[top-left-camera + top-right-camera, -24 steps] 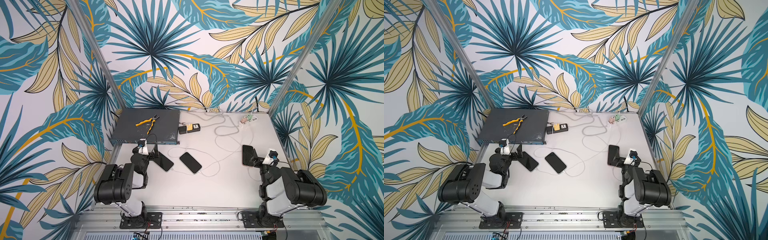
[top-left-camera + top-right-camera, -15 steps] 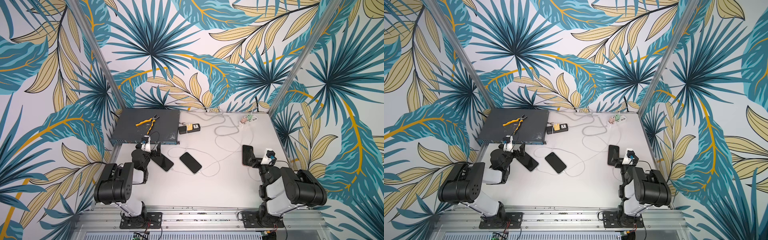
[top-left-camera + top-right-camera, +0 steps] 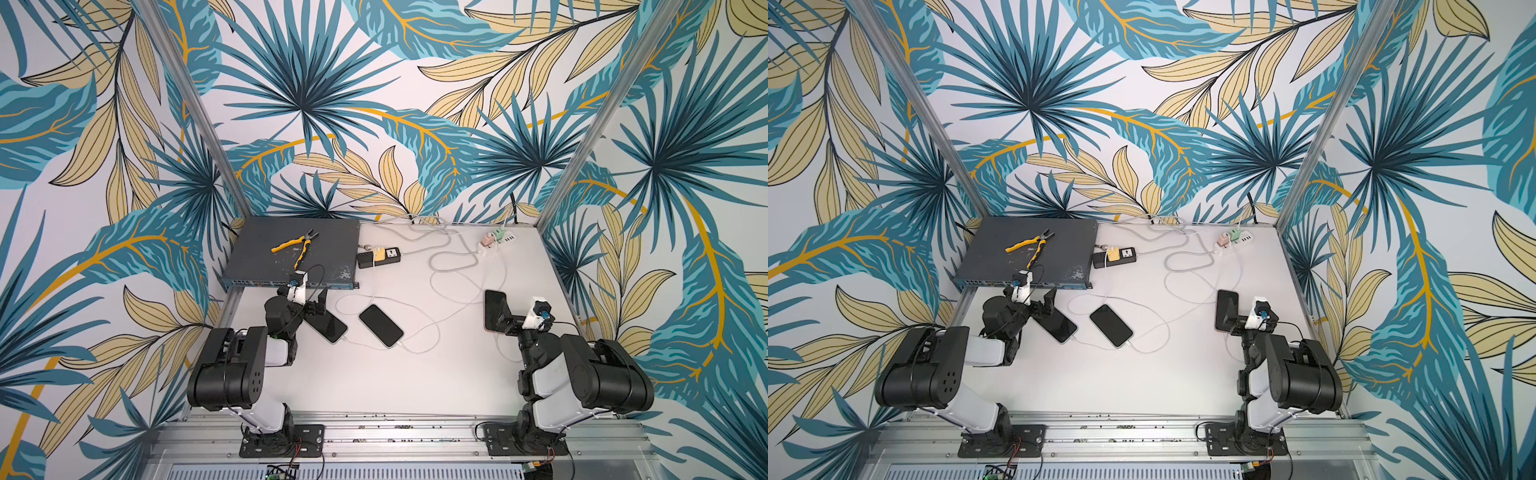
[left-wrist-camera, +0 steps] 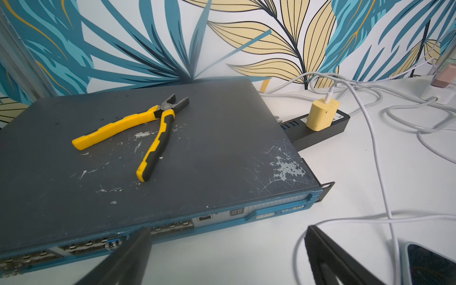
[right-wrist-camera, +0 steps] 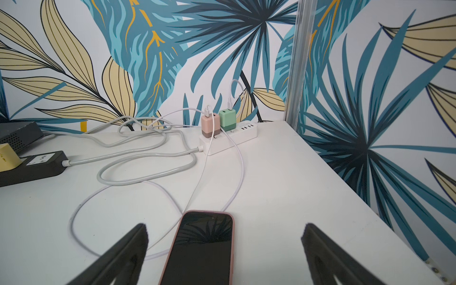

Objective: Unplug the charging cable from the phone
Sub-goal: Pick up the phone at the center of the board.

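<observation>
We see the pink-cased phone (image 5: 204, 246) cut off at the picture's edge, its port hidden; the second phone (image 4: 434, 266) shows only a corner.

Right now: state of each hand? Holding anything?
Left hand: open, holding nothing.
Right hand: open, the pink-cased phone lies below its fingers, not gripped.

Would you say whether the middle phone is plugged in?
Plugged in: in both top views a white cable enters the middle phone at its near end.
</observation>
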`<state>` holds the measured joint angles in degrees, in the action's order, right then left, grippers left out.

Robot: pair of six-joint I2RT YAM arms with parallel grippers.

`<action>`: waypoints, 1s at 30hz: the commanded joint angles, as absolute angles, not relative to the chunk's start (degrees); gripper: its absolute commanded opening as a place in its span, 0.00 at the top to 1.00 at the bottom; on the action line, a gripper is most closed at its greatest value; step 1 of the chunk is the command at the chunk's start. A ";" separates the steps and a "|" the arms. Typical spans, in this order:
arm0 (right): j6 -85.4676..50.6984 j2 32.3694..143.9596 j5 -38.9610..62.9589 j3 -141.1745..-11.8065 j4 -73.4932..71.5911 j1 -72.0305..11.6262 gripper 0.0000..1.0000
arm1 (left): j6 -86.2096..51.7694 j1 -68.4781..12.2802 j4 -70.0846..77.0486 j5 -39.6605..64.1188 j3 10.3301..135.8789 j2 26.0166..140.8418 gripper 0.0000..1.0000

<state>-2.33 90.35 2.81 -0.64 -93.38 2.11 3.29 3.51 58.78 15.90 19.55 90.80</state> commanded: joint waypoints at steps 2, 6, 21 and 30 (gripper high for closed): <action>-2.04 88.59 3.08 1.53 -106.96 2.20 0.00 | 3.70 3.36 59.08 15.99 19.76 89.83 0.00; -2.22 81.16 3.25 1.35 -98.39 2.20 0.00 | 3.47 3.37 61.37 15.61 18.21 88.86 0.00; -6.30 59.77 3.48 -21.55 -24.43 2.02 0.00 | 3.98 3.51 47.87 17.55 22.10 81.17 0.00; -15.75 68.27 -0.66 -37.45 6.22 1.50 0.00 | 3.79 4.31 33.18 19.82 30.14 80.73 0.00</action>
<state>-11.64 66.50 0.95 -35.20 -8.84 1.98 3.49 3.81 40.73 18.20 26.98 82.02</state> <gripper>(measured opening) 0.994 0.999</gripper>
